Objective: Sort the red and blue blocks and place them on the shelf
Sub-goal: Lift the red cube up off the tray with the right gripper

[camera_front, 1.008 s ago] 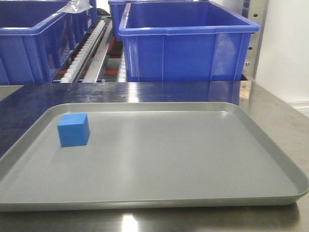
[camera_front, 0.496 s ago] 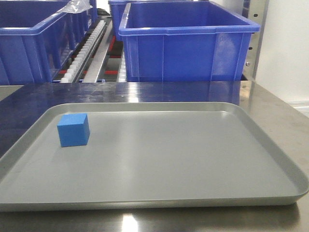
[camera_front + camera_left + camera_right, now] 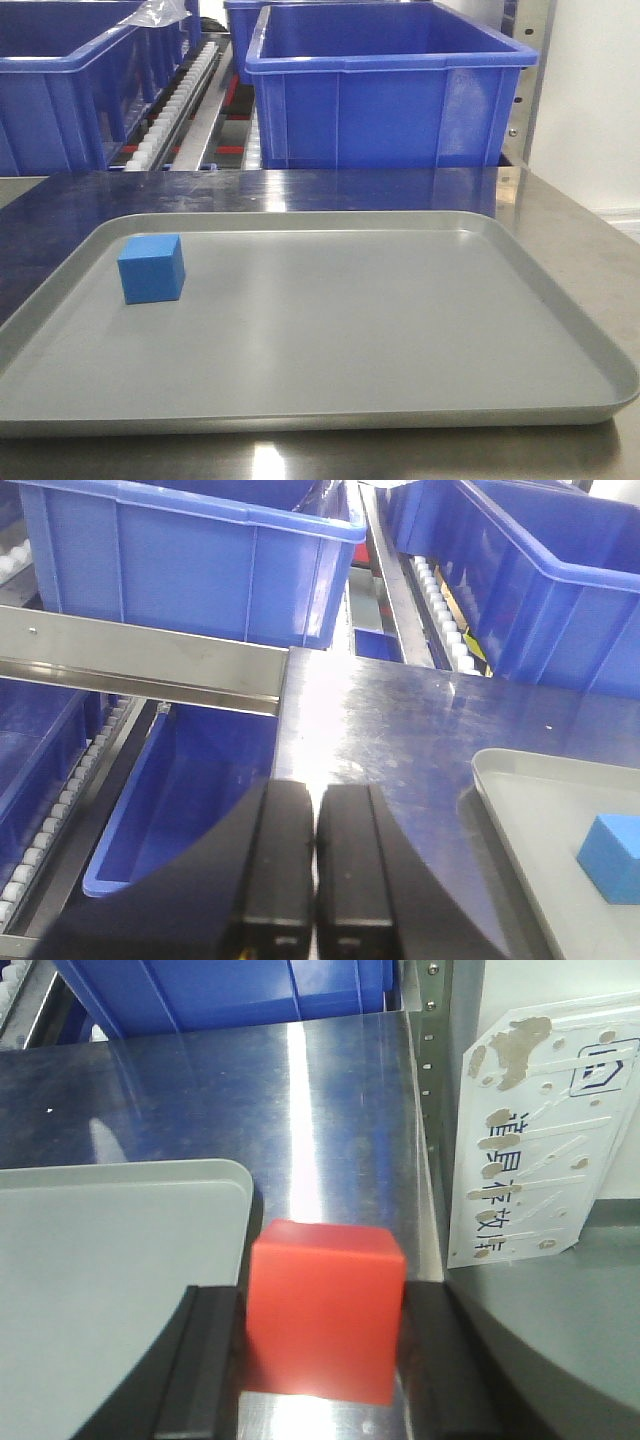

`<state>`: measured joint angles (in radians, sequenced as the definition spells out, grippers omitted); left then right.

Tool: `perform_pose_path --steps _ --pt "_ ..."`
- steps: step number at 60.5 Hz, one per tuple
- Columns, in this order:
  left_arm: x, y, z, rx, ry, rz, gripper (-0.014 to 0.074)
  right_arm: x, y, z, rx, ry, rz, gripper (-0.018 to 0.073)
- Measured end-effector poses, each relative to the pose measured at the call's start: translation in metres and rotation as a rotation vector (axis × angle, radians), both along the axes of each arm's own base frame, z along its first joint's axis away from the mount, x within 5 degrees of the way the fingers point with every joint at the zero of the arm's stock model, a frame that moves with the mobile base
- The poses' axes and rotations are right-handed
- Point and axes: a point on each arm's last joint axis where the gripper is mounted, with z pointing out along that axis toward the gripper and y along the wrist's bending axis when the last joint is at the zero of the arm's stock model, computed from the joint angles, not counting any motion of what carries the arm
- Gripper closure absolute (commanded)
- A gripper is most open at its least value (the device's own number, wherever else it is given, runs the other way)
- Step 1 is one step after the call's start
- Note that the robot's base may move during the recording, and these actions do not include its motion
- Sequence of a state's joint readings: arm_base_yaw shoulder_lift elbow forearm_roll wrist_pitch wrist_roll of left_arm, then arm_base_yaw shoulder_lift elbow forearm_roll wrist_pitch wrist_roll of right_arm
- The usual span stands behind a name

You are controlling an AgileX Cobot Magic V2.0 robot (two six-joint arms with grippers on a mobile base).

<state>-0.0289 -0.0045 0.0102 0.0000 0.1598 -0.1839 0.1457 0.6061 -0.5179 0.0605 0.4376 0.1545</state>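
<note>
The front view shows only the blue block (image 3: 151, 268), sitting on the grey tray (image 3: 400, 330) near its far left corner. Only the right wrist view shows the red block (image 3: 325, 1310), clamped between the right gripper (image 3: 322, 1360) fingers to the right of the tray, near the steel table (image 3: 300, 1110)'s right edge. The left wrist view shows the left gripper (image 3: 316, 865), fingers pressed together on nothing, near the shelf (image 3: 140, 670) rail.

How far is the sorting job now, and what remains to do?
Done: nothing visible; no block shows on the shelf. In hand: the right gripper is shut on the red block, beside the tray. Remaining: the blue block lies on the tray, and the left gripper is shut, empty. Both blocks need placing.
</note>
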Motion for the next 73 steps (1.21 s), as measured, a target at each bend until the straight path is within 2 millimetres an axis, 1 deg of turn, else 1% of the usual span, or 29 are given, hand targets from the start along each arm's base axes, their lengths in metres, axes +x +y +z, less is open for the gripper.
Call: perform_pose_path --steps 5,7,10,13,18,21,24,30,33,35,40,46,73 --pt "0.001 0.0 0.0 0.028 0.045 0.003 0.0461 0.0 0.0 0.0 0.0 0.0 0.0 0.051" --pt "0.002 0.001 0.003 0.035 0.067 0.004 0.0461 0.0 0.0 0.0 0.0 0.0 0.0 0.051" --pt "0.004 0.001 0.013 0.044 0.11 0.0 0.0461 0.0 0.0 0.0 0.0 0.0 0.0 0.051" --pt "0.008 0.0 0.027 0.052 0.148 -0.009 0.0461 0.0 0.0 0.0 0.0 0.0 0.0 0.051" --pt "0.024 -0.003 0.058 0.065 0.22 -0.036 0.0461 0.0 0.0 0.0 0.0 0.0 0.0 0.051" --pt "0.038 -0.005 0.079 0.072 0.258 -0.056 0.0461 0.0 0.0 0.0 0.0 0.0 0.0 0.051" --pt "0.052 -0.009 0.096 0.076 0.291 -0.075 0.0461 0.0 0.0 0.0 0.0 0.0 0.0 0.051" --pt "0.081 -0.017 0.118 0.091 0.365 -0.109 0.0461 0.0 0.0 0.0 0.0 0.0 0.0 0.051" --pt "0.093 -0.021 0.123 0.097 0.401 -0.124 0.0461 0.0 0.0 0.0 0.0 0.0 0.0 0.051" --pt "0.099 -0.023 0.127 0.1 0.42 -0.129 0.0461 0.0 0.0 0.0 0.0 0.0 0.0 0.051" --pt "0.113 -0.027 0.127 0.11 0.484 -0.141 0.0461 0.0 0.0 0.0 0.0 0.0 0.0 0.051" --pt "0.122 -0.029 0.125 0.115 0.528 -0.142 0.0461 0.0 0.0 0.0 0.0 0.0 0.0 0.051" --pt "0.127 -0.032 0.12 0.079 0.585 -0.15 0.0461 0.0 0.0 0.0 0.0 0.0 0.0 0.051"
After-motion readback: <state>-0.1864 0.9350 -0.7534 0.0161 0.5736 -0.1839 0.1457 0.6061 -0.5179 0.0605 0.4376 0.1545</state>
